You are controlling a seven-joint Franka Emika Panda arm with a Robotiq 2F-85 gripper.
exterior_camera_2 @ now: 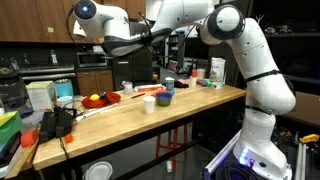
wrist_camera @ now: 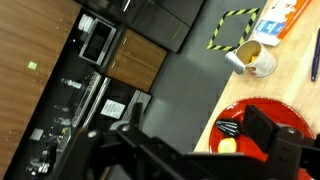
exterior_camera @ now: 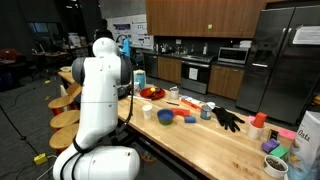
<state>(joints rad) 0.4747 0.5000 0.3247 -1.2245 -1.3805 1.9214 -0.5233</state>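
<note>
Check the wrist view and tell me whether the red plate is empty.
No: a black fork and a yellow piece of food lie on the red plate.

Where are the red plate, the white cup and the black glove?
red plate (exterior_camera: pixel 157 96), exterior view, its rim
white cup (exterior_camera: pixel 149 111), exterior view, its side
black glove (exterior_camera: pixel 228 119), exterior view, its palm
</note>
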